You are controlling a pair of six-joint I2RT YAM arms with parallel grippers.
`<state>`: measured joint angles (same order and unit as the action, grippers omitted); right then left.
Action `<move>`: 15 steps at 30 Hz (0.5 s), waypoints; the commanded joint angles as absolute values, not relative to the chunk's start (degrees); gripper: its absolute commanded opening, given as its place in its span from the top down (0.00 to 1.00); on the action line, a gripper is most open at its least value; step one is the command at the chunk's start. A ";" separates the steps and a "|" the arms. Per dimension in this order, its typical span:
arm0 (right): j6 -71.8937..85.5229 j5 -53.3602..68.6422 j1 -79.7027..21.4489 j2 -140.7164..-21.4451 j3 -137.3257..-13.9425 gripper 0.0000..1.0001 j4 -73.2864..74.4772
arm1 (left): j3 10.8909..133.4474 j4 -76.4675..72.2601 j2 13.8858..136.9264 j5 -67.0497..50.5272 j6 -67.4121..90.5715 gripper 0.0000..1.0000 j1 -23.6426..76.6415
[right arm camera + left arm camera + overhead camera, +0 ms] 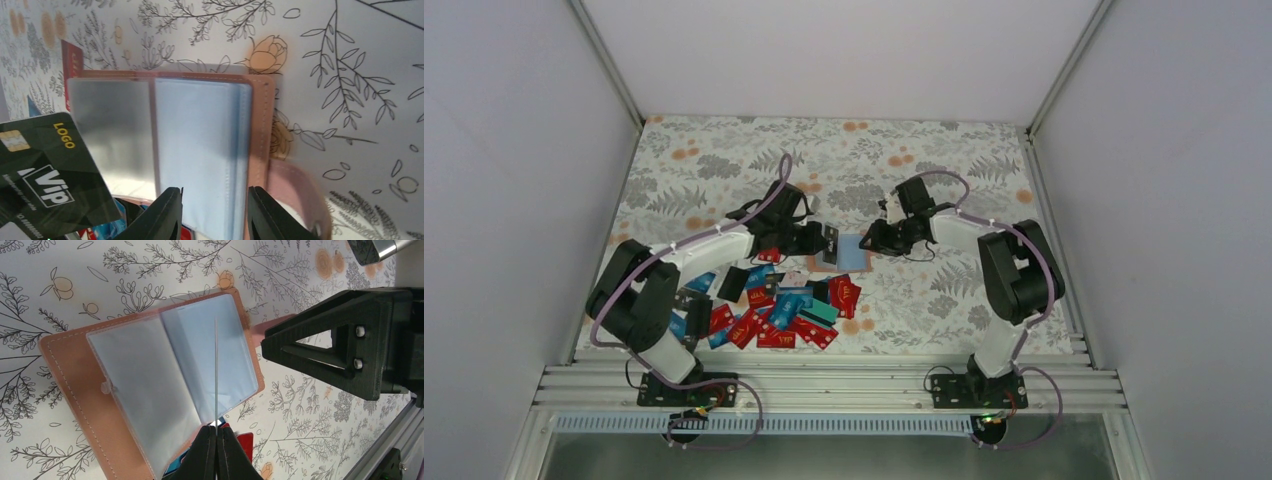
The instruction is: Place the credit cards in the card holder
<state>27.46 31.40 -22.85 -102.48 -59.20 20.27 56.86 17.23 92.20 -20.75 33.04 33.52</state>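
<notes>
Floral cloth covers the tabletop (944, 160), with white walls on three sides. From above, the holder (852, 252) lies open near the tabletop's middle. The left claw (829, 243) is at its left edge and the right claw (871, 239) at its right. The cards (774, 310) lie heaped toward the near edge, left of middle.

Left wrist view: the left claw (216, 450) is pinched together on one card (216, 370). It shows edge-on as a thin line standing over the blue-grey sleeves of the holder (125, 390). The right claw (280, 340) sits just beside the holder's right edge.

Right wrist view: the right claw (215, 220) has its jaws apart and grips nothing. They straddle the near edge of the holder (210, 140), at one sleeve page; whether they touch it I cannot tell. The held card (45, 180), black and marked "VIP" and "LOGO", hangs tilted by the holder's left page.
</notes>
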 commanded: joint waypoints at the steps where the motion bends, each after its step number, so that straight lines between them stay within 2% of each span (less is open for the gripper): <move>1: 24.61 33.40 -21.65 -104.36 -60.90 0.66 19.20 | 56.43 17.08 93.71 -23.33 33.14 0.98 32.65; 6: 23.89 34.78 -21.23 -106.87 -61.32 0.73 19.14 | 56.67 16.56 95.99 -26.18 33.41 0.98 31.76; 15: 23.12 34.29 -21.03 -108.99 -61.09 0.74 19.12 | 58.05 17.62 99.81 -29.83 33.57 0.98 30.60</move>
